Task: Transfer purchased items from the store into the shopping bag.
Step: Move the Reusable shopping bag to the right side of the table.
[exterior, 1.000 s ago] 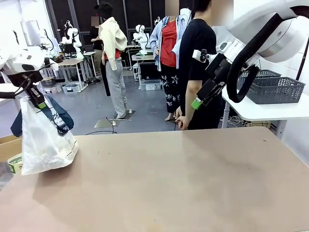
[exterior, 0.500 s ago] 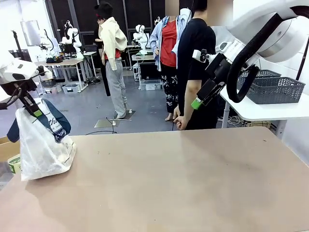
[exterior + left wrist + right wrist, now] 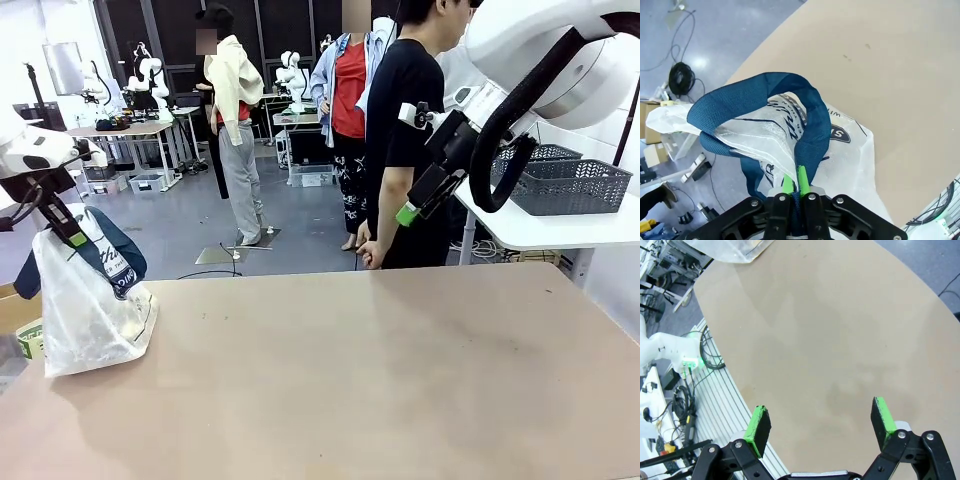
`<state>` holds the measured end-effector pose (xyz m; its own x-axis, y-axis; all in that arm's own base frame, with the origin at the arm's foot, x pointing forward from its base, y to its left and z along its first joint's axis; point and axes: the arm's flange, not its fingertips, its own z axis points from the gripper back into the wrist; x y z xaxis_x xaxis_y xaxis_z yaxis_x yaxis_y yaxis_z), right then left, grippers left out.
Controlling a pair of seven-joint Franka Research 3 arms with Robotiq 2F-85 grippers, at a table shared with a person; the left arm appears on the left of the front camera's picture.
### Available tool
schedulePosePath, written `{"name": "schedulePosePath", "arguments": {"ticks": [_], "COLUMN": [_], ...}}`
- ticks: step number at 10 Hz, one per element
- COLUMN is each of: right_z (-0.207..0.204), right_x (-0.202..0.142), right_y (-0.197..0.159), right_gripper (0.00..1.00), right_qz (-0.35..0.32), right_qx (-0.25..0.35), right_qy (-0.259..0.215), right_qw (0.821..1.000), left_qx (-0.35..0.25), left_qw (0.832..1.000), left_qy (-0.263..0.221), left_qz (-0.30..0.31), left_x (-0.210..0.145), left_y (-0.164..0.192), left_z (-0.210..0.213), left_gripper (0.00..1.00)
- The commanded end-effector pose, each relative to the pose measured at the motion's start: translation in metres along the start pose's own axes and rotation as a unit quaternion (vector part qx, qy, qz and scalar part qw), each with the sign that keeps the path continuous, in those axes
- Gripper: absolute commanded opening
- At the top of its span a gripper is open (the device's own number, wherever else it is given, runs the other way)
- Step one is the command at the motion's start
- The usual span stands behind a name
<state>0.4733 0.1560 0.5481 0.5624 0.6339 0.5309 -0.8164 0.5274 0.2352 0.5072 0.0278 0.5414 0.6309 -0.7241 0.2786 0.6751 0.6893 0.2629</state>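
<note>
We see the translucent white plastic shopping bag with navy blue strap handles and dark blue print (image 3: 92,300) standing at the table's (image 3: 380,380) nine o'clock edge, its base resting on the tan top. Our left claw (image 3: 794,181) is pressed together, pinching the navy strap handle (image 3: 810,130) between its green pads, holding the bag's mouth up. Through the cloudy plastic we cannot tell what lies inside. Our right claw (image 3: 822,423) is spread wide, grasping nothing, above bare tabletop. At two o'clock, beyond the table, a dark grey lattice-sided plastic basket (image 3: 565,183) sits on a white side table (image 3: 560,230); its contents are hidden from us.
</note>
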Motion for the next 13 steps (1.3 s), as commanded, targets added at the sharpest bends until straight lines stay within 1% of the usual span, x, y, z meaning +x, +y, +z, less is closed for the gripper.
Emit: {"name": "schedulePosePath", "arguments": {"ticks": [1,4,5,9,10,11,12,13], "right_z": [0.001,0.001,0.001,0.001,0.001,0.001,0.001,0.001], "right_x": [0.001,0.001,0.001,0.001,0.001,0.001,0.001,0.001], "right_y": [0.000,0.000,0.000,0.000,0.000,0.000,0.000,0.000], "right_gripper": [1.00,1.00,1.00,1.00,1.00,1.00,1.00,1.00], "right_qz": [0.000,0.000,0.000,0.000,0.000,0.000,0.000,0.000], "right_qx": [-0.002,-0.002,-0.002,-0.002,-0.002,-0.002,-0.002,-0.002], "right_qy": [0.005,0.005,0.005,0.005,0.005,0.005,0.005,0.005], "right_qw": [1.000,1.000,1.000,1.000,1.000,1.000,1.000,1.000], "left_qx": [0.006,0.006,0.000,0.006,0.007,0.006,0.002,0.001], "left_qw": [1.000,1.000,1.000,1.000,1.000,1.000,1.000,1.000], "left_qy": [0.002,0.002,0.000,0.002,0.002,0.002,0.011,0.007], "left_qz": [-0.004,-0.004,0.000,0.000,0.002,0.005,0.000,-0.011], "left_x": [0.003,0.003,0.000,0.000,0.000,0.001,0.005,0.008], "left_y": [0.004,0.004,0.000,0.000,0.000,0.000,-0.002,-0.004], "left_z": [0.000,0.000,0.000,0.009,0.013,0.017,0.023,0.032], "left_gripper": [0.00,0.00,0.09,0.87,1.00,1.00,1.00,1.00]}}
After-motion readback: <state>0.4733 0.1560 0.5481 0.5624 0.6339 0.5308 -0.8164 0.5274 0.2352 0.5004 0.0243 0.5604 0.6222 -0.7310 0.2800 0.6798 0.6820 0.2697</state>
